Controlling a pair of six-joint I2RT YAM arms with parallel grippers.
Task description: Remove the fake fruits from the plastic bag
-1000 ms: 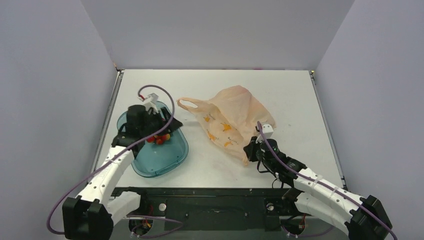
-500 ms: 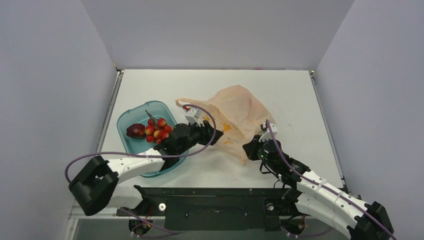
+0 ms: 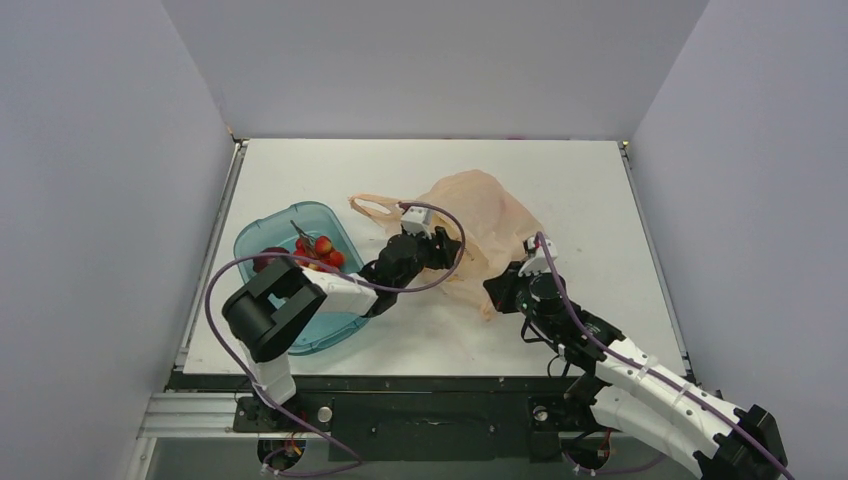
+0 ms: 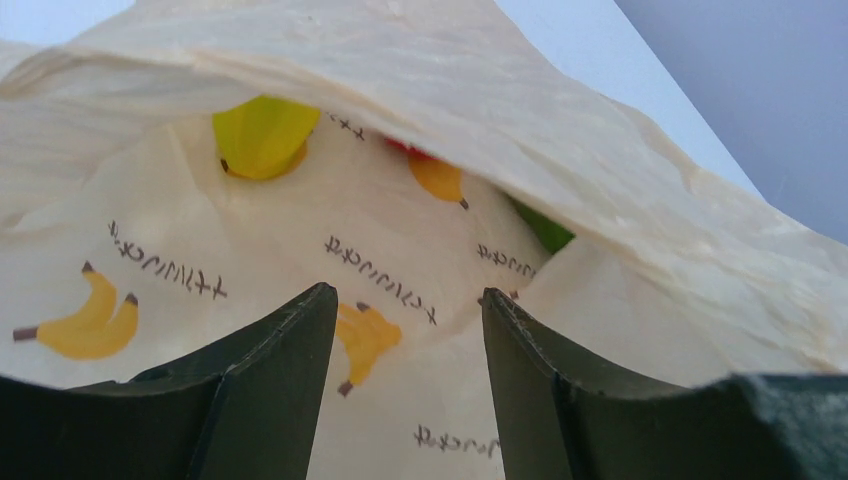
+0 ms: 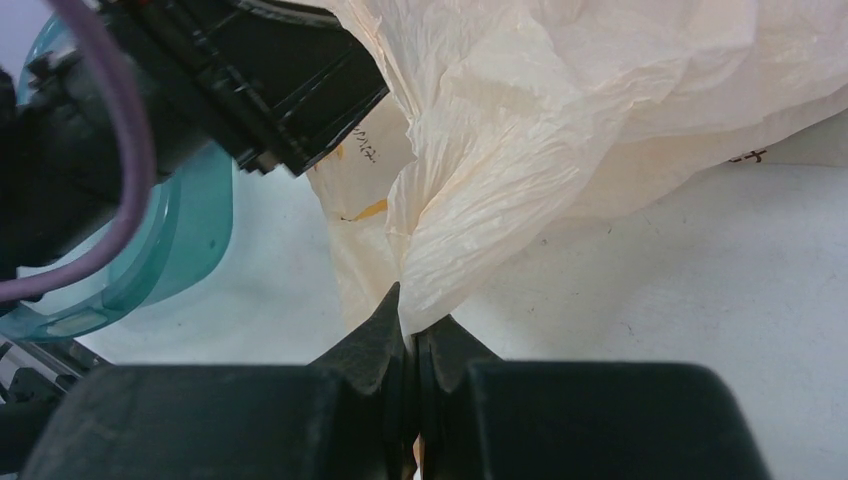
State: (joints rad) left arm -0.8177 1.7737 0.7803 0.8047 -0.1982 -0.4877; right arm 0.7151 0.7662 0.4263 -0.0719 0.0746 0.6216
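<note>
Right gripper (image 5: 411, 328) pinches the near hem of the thin crinkly peach-orange plastic bag (image 3: 482, 212), likely anchoring it. Left gripper (image 4: 408, 300) is spread at the mouth, aimed inside. Glossy yellow-green fake fruit (image 4: 262, 135) sits at 11 o'clock. Red-yellow grape bunch (image 3: 318, 250) lies in the teal see-through tray (image 3: 252, 236), 9 o'clock of the bag.

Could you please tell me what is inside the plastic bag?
Through the mouth of the bag, a yellow-green fruit, a bit of a red fruit and a green sliver show; folds cover the rest.
</note>
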